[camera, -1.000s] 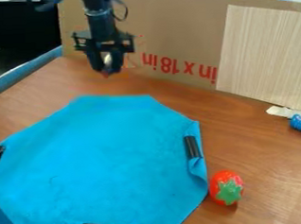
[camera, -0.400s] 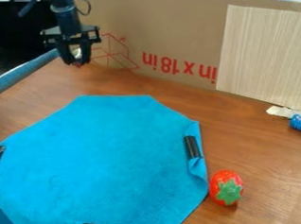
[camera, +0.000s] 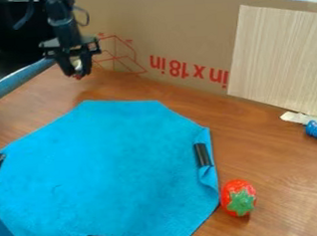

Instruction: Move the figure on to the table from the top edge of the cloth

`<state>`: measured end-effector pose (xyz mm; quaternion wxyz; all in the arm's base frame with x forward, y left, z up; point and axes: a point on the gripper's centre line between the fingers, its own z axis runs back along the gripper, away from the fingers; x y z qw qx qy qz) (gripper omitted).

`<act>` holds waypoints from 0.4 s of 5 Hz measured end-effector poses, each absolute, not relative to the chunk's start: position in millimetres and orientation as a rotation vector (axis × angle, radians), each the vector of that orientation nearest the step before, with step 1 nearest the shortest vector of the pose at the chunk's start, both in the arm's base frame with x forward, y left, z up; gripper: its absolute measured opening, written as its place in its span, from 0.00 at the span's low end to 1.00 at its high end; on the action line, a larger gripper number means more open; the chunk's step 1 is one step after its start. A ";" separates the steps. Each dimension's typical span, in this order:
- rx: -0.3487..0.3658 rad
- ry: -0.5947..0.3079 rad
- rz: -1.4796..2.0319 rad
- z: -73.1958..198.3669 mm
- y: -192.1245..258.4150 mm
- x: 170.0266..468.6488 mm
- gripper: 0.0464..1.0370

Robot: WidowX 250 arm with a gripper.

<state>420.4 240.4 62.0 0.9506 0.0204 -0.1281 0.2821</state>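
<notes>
Over there, the gripper [camera: 78, 74] hangs at the counter's [camera: 269, 149] far left, its jaws clamped round the small figure [camera: 77, 66]; the blue cloth [camera: 110, 167] lies nearer; a strawberry [camera: 238, 198] sits beside it.

I'm the black arm [camera: 63, 26] at the upper left, its claw [camera: 76, 71] pointing down and its fingers [camera: 66, 65] gripping.

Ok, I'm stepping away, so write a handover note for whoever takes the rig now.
Gripper: closed on the small white-and-red figure, at upper left, beyond the top edge of the blue cloth.
Done: figure picked up and clear of the cloth.
Left: probably lower it onto the table there, then release; contact with the table can't be judged.
Toy strawberry: on the table, right of the cloth.
</notes>
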 end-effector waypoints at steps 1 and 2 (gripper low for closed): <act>0.048 -0.208 0.581 39.9 247.6 414.3 0.48; 0.041 -0.173 0.610 34.0 252.6 419.9 0.55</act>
